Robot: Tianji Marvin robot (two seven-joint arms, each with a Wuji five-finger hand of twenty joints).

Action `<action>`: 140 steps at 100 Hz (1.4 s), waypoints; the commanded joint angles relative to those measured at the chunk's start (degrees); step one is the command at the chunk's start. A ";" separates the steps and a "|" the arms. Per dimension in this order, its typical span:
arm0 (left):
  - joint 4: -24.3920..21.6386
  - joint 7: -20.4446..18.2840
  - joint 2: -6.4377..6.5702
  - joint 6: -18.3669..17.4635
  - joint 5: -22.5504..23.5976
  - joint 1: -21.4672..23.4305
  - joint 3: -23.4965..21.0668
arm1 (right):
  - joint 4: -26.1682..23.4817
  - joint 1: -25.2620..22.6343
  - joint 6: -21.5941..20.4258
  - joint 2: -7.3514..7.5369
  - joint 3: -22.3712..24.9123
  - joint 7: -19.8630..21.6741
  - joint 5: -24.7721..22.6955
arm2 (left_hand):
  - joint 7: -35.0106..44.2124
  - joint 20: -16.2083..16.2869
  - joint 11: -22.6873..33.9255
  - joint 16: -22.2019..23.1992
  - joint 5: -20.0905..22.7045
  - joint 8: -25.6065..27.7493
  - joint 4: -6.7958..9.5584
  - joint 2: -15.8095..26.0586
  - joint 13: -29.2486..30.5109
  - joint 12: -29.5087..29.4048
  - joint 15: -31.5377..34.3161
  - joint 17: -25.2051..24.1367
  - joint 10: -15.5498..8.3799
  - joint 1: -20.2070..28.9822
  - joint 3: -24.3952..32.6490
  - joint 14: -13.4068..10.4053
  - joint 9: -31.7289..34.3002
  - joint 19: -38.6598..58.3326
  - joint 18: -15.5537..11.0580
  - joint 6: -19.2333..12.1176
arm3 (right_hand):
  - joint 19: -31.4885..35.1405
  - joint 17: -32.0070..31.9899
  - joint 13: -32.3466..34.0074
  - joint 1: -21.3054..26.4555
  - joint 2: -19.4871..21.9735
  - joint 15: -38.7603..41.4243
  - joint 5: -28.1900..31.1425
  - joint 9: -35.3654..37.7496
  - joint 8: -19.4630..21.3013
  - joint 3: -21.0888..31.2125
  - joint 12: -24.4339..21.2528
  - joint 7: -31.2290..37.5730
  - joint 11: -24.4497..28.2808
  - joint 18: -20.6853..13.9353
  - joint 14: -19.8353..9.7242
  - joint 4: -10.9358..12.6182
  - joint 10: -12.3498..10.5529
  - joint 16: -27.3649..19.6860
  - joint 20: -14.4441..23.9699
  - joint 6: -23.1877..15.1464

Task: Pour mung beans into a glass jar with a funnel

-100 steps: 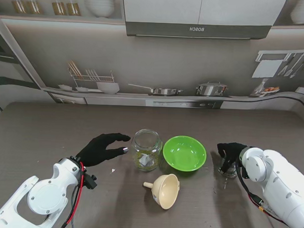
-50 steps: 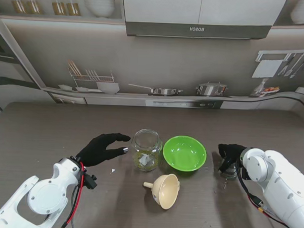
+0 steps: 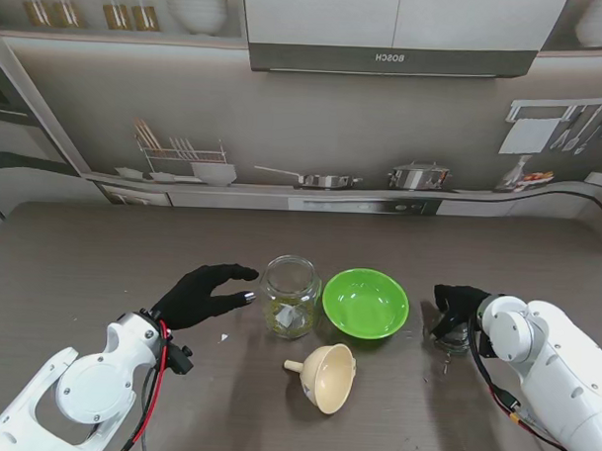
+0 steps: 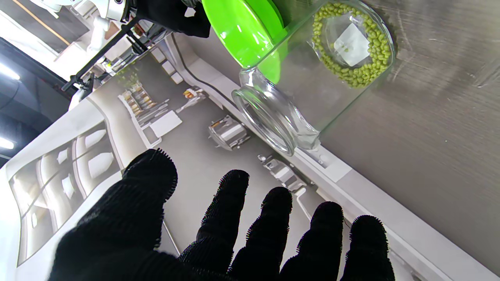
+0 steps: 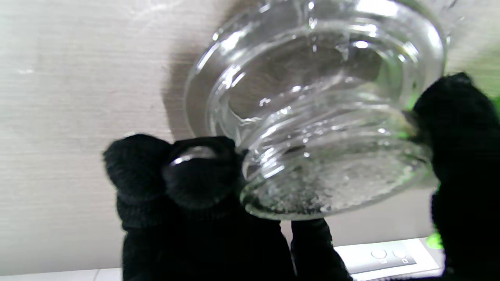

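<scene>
Beside right hand [image 3: 454,306], clamped on glass lid [image 5: 328,128] at worktop [image 3: 102,248] right; funnel [image 3: 327,376] lying on its side leftward, nearer spread left hand [image 3: 202,292].

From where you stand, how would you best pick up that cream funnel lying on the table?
Probably by its wide cone. The funnel lies on its side, spout pointing toward my left, mouth facing up and rightward. Coming down from above, fingers could pinch the rim, which offers more to hold than the short, thin spout.

A clear glass jar [image 3: 290,296] stands upright with mung beans [image 4: 363,70] ringing its base (few only), a cream funnel [image 3: 325,376] lying tipped nearer to me.
</scene>
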 commanded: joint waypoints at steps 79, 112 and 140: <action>-0.04 -1.12 -0.09 0.59 -0.07 0.14 -0.14 | -2.05 -3.61 0.27 -0.65 2.57 2.79 -0.11 | -0.01 0.78 -0.61 0.26 0.77 0.25 2.08 2.51 1.43 -0.15 -0.26 -0.70 0.12 0.72 -1.12 0.22 0.21 -1.74 -0.21 0.15 | 1.20 2.87 2.99 23.76 10.23 9.30 8.66 3.90 -3.92 18.69 -1.34 -2.59 -5.63 -5.69 -21.23 1.37 -8.51 2.03 -0.32 1.50; -0.08 -1.17 -0.09 0.85 -0.11 0.16 -0.14 | -2.93 -3.21 0.64 -0.61 3.17 4.14 0.43 | 0.04 0.81 -0.60 0.27 0.86 0.26 2.08 2.53 1.42 -0.14 -0.26 -0.70 0.04 0.68 -1.11 0.13 0.20 -1.72 -0.19 0.09 | 1.42 2.96 3.00 23.72 9.74 9.64 9.23 4.33 -4.29 19.11 -1.36 -2.55 -5.91 -5.71 -21.39 1.39 -8.45 2.23 -0.34 1.20; -0.06 -1.23 -0.09 1.07 -0.19 0.08 -0.09 | -3.52 -3.01 1.42 -0.67 3.74 4.78 1.17 | 0.06 0.81 -0.60 0.28 0.95 0.27 2.09 2.46 1.47 -0.14 -0.23 -0.72 0.15 0.79 -1.06 0.22 0.19 -1.73 -0.17 0.13 | 1.73 3.04 2.98 23.64 9.26 9.98 9.64 4.84 -4.57 19.61 -1.27 -2.50 -6.16 -5.77 -21.34 1.39 -8.28 2.44 -0.34 1.13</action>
